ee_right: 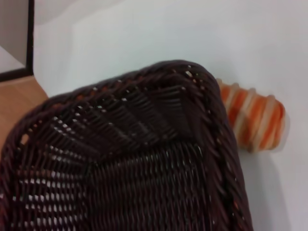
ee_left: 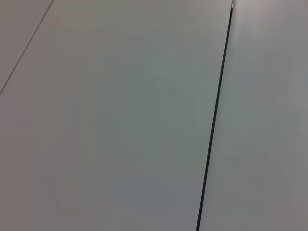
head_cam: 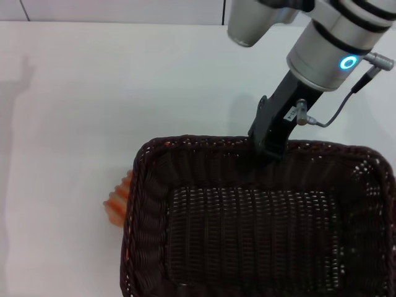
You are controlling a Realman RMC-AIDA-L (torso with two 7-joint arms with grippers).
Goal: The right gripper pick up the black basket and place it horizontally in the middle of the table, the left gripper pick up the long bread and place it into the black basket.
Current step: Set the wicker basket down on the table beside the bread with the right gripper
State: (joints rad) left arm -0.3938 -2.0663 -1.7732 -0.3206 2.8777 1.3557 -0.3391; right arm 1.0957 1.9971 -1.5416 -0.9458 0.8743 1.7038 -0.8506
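Observation:
The black basket (head_cam: 143, 204) fills the lower right of the head view and looks large and close to the camera. My right gripper (head_cam: 267, 146) reaches down from the silver arm and is shut on the middle of the basket's far rim. The long bread (head_cam: 119, 198), orange and cream striped, lies on the white table (head_cam: 74, 111) at the basket's left side, partly hidden by the rim. The right wrist view shows a basket corner (ee_right: 144, 159) with the bread (ee_right: 255, 122) just beyond it. My left gripper is out of view; its wrist view shows only wall panels.
The white table stretches bare to the left and far side of the basket. The table's far edge meets a wall (head_cam: 124, 9) at the top. A wooden floor patch (ee_right: 19, 101) shows past the table edge in the right wrist view.

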